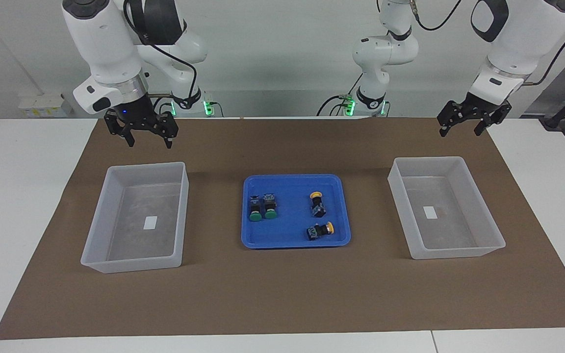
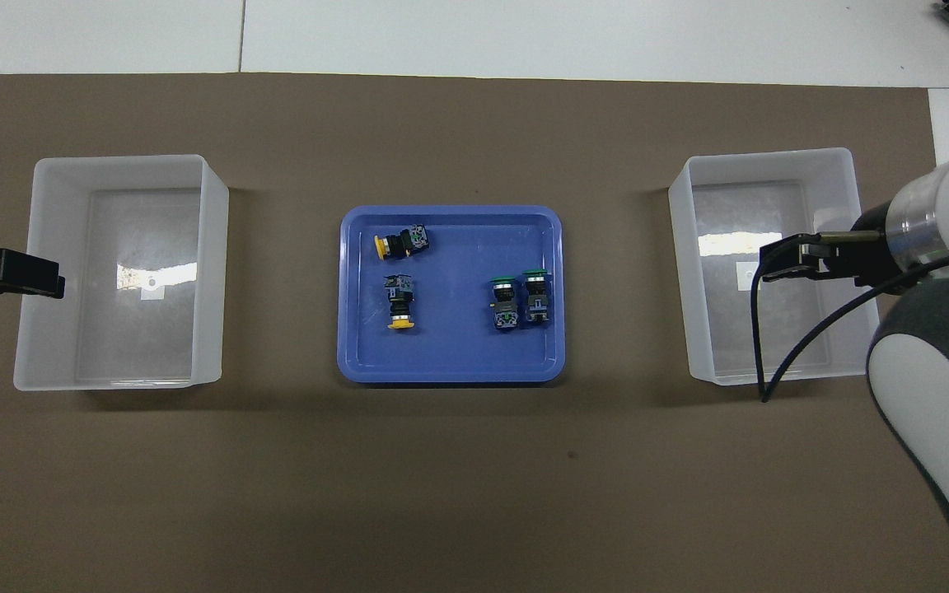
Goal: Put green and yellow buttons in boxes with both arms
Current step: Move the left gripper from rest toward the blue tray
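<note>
Two green buttons lie side by side in the blue tray. Two yellow buttons lie apart from each other at the tray's other end. One translucent box stands toward the right arm's end, its twin toward the left arm's end. Each holds only a white label. My right gripper hangs open, high above the mat at its box's robot-side rim. My left gripper hangs open likewise by its box.
A brown mat covers the middle of the white table. The tray sits midway between the two boxes. The arms' bases stand at the mat's robot-side edge.
</note>
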Tool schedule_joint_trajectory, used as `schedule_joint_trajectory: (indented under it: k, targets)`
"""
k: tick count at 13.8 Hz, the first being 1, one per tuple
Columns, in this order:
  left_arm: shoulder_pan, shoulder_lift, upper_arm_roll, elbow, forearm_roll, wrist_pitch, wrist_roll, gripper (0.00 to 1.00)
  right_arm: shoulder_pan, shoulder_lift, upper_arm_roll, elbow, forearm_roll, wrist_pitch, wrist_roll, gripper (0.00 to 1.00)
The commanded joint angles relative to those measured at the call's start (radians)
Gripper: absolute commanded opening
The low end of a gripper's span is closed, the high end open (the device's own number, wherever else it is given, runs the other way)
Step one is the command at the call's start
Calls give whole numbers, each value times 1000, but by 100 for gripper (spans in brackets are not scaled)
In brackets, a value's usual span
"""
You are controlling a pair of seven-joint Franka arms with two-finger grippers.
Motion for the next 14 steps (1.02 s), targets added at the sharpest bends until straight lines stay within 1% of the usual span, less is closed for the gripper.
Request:
schedule_joint_trajectory:
  k: [1, 5, 7, 8, 9, 11, 13, 14]
  targets:
    - [-2, -24, 0, -30, 18, 22, -7, 100, -3, -25, -2, -30, 17, 9, 16, 100]
    - [-8, -22, -3, -30, 14, 21, -13, 100, -3, -25, -2, -30, 17, 9, 16, 100]
    - [-37, -22, -5, -32, 14, 21, -26, 100, -5, -25, -2, -30, 17, 8, 13, 100]
    - [-50, -22, -6, -44, 14, 25, -56, 100, -5, -25, -4, -30, 17, 8, 13, 100]
    - [-94, -25, -6, -67, 12, 54, -113, 100, -5, -25, -4, -30, 17, 9, 14, 100]
    - [-142, -24, -8, -99, 1, 102, -232, 100, -3, -25, -2, -29, 17, 9, 14, 100]
    - [-171, -13, -8, -111, -23, 134, -292, 100, -3, -25, -2, -29, 18, 9, 14, 100]
    - [-201, -10, -6, -123, -35, 159, -320, 100, -2, -25, -2, -30, 18, 8, 16, 100]
